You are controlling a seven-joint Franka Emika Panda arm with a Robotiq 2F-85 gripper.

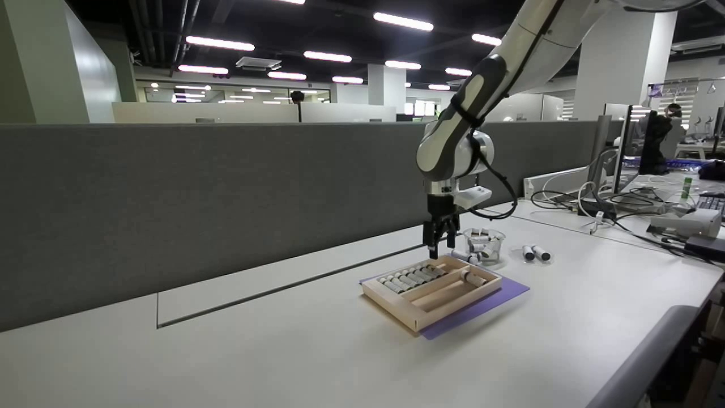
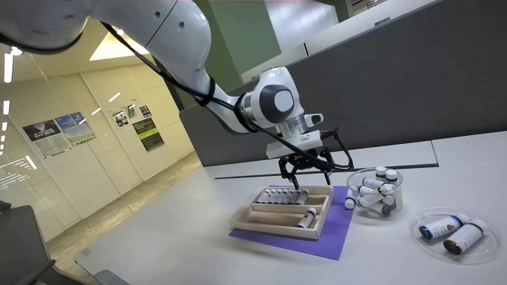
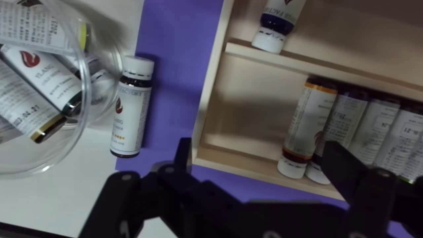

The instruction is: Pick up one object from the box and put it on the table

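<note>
Wrist view — orange-banded bottle (image 3: 307,125) slants, cap (image 3: 292,168) pointing lower left.

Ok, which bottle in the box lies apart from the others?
The lone bottle, white cap toward the divider: it has one compartment to itself; the row of bottles lies on the divider's other side.

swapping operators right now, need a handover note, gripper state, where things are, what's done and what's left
Gripper: open, holding nothing, hanging near the edge of the box closest to the grey partition.
Box: on the purple mat on the table; a row of bottles in one compartment, a lone bottle in the other.
Outside it: a loose bottle lies across the mat's edge.
Done: can't confirm a pick; the views don't show whether the loose bottle came from the box.
Left, likely: grip one bottle, lift it out, set it on the table.
</note>
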